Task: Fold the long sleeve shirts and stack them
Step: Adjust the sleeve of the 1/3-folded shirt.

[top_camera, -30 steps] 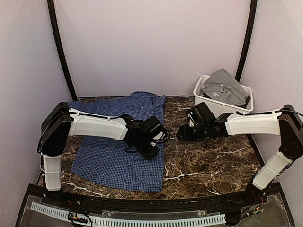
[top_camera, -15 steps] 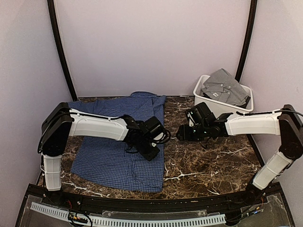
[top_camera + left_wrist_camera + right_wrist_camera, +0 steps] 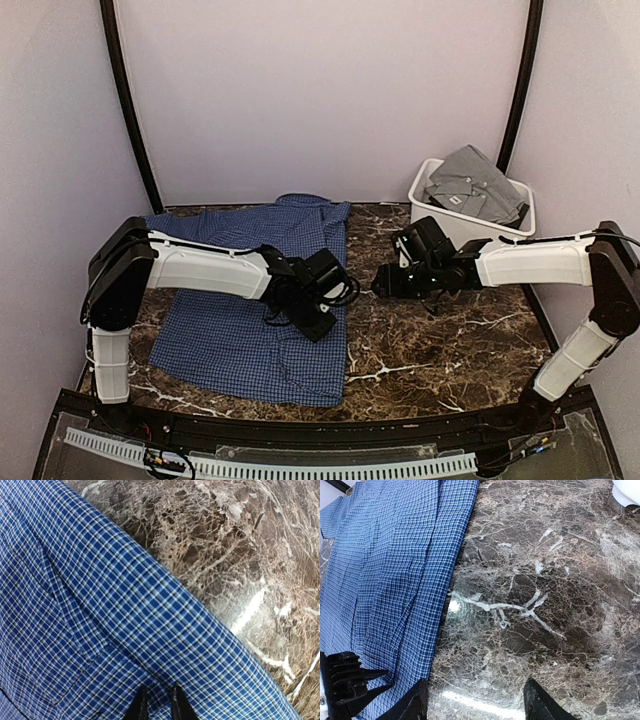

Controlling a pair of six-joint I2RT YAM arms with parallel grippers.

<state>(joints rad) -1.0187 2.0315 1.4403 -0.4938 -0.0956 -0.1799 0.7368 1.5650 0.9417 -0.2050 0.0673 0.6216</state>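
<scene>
Navy check shirt (image 3: 230,350) lies flat on the desk (image 3: 450,340) under the left claw (image 3: 158,706), which is still closing over the cloth, right claw (image 3: 480,700) released beside it; soft, light, limp, so probably best gripped at an edge or corner.

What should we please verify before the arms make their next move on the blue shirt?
1. Blue checked shirt spread flat on the table: ok, only slight creases.
2. Left gripper has a hold on the cloth: cannot tell; its tips sit nearly together on the shirt near its right edge.
3. Right gripper free and ready: ok, jaws wide apart over bare marble beside the shirt's edge, holding nothing.
4. Space to fold: ok, bare marble lies to the right of the shirt.
5. Grey shirt out for stacking: not ok, it lies in the white bin.
</scene>
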